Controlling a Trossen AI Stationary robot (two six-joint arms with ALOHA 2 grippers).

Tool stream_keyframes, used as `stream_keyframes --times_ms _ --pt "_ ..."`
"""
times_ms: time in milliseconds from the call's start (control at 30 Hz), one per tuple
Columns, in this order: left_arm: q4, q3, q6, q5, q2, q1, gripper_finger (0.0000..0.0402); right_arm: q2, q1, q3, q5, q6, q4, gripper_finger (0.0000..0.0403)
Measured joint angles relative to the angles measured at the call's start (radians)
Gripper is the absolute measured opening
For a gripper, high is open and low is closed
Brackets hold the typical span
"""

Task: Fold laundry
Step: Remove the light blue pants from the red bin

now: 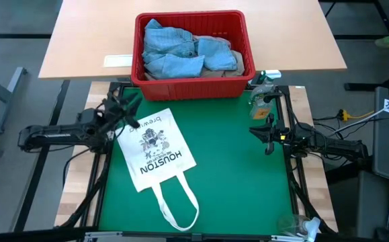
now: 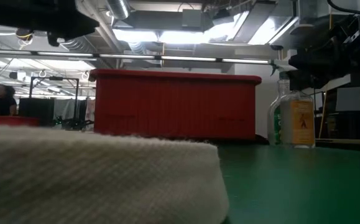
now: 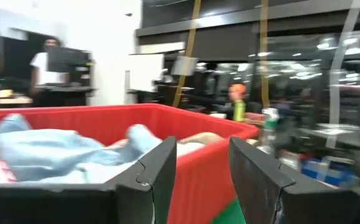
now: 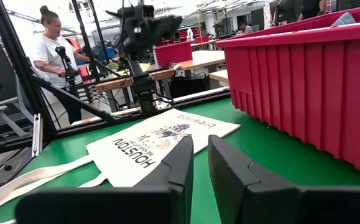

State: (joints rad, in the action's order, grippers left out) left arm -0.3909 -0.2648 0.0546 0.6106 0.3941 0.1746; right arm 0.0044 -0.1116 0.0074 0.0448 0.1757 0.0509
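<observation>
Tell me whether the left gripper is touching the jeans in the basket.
Apart. The left wrist view shows the left gripper open and empty outside the red basket, whose wall separates it from the jeans.

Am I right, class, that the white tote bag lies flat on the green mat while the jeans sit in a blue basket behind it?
Not quite. The basket is red, as the high view shows. The tote bag does lie on the green mat, with the jeans in the basket.
</observation>
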Motion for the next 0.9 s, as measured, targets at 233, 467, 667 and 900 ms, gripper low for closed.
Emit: stream_keyframes --times_ms 233,467,667,900 --pt "0.003 -0.178 -0.001 -0.036 0.204 0.153 0.0141 0.000 0.000 0.000 0.000 0.000 0.000 0.0051" --pt "0.020 -0.366 -0.003 -0.094 0.433 0.324 0.0141 0.000 0.000 0.000 0.000 -0.001 0.000 0.0051" --pt "0.036 -0.546 -0.079 -0.288 0.638 0.495 0.0141 0.000 0.000 0.000 0.000 -0.001 0.000 0.0051" --pt "0.133 -0.794 -0.183 -0.498 0.913 0.639 0.0141 0.000 0.000 0.000 0.000 -0.002 0.000 0.0051"
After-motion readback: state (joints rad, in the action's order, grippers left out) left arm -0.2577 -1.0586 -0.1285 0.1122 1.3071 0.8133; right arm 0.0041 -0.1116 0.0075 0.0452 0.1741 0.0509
